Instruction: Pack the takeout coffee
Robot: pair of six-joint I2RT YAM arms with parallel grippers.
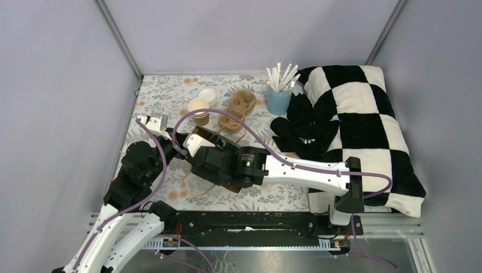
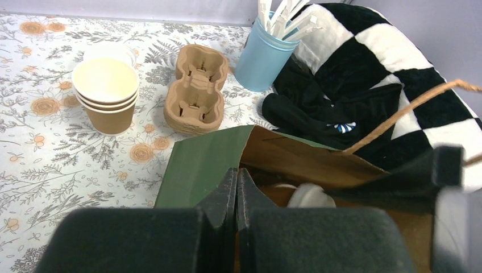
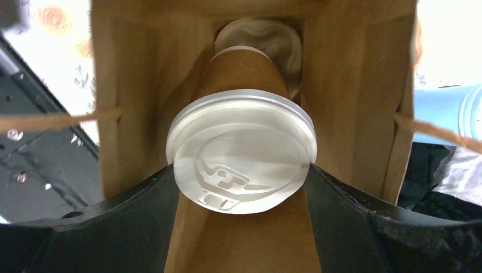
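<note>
A takeout coffee cup with a white lid (image 3: 241, 156) lies inside the brown paper bag (image 3: 352, 85). My right gripper (image 3: 240, 170) reaches into the bag's mouth, shut on that lid's rim from both sides. Something white and rounded (image 3: 261, 34) sits deeper in the bag behind the cup's base. In the left wrist view the bag (image 2: 199, 165) is green outside, and a white lid (image 2: 310, 196) shows in its opening. My left gripper (image 2: 237, 173) is shut at the bag's near edge and appears to pinch it. From above, the right arm hides most of the bag (image 1: 196, 133).
A stack of lidless tan cups (image 2: 108, 94) stands at the back left beside a loose white lid (image 1: 207, 94). A brown pulp carrier (image 2: 196, 91) and a light-blue cup of straws (image 2: 264, 57) sit behind the bag. A checkered blanket (image 1: 352, 125) and black cloth (image 1: 304, 133) fill the right.
</note>
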